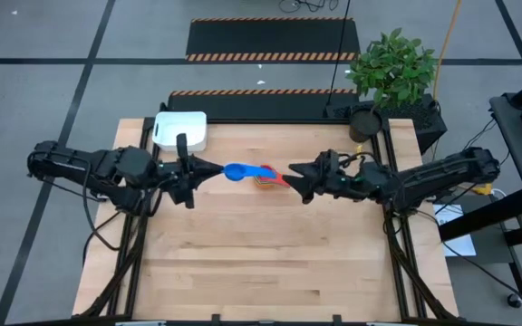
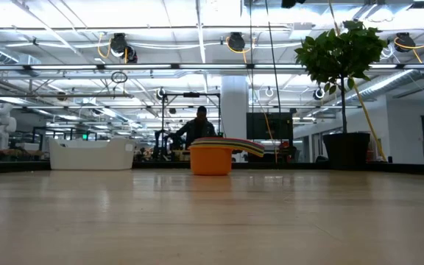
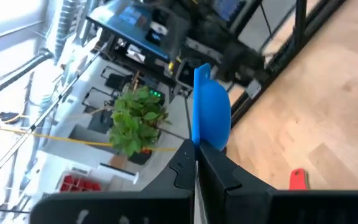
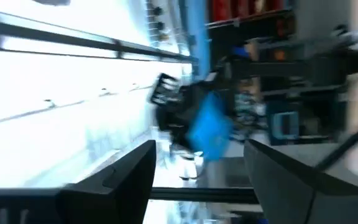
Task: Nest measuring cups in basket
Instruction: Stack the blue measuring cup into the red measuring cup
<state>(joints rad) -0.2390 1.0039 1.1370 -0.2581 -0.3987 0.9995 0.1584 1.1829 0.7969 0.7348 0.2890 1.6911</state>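
On wood table (image 1: 270,263), white basket (image 1: 181,129), potted plant (image 1: 391,68) behind

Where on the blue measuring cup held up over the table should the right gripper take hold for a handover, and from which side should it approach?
The left gripper is shut on the blue measuring cup at the rim of its bowl, handle pointing toward the right gripper, which is open. The handle is the free part, so the right gripper should probably come straight in from its own side, opposite the bowl.
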